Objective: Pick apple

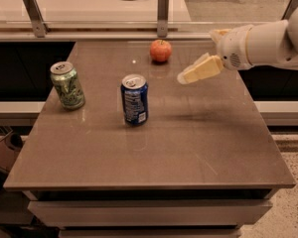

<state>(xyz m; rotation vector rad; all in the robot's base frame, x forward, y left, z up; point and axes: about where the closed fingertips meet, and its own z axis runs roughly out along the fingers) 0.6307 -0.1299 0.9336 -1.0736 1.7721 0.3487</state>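
Warm, rather dim light comes from overhead. The counter (203, 148) has a dull sheen, with a small glint near the apple (160, 50). The pincer (183, 77), hovering above the counter's far right part, casts a faint, soft-edged shadow beneath.
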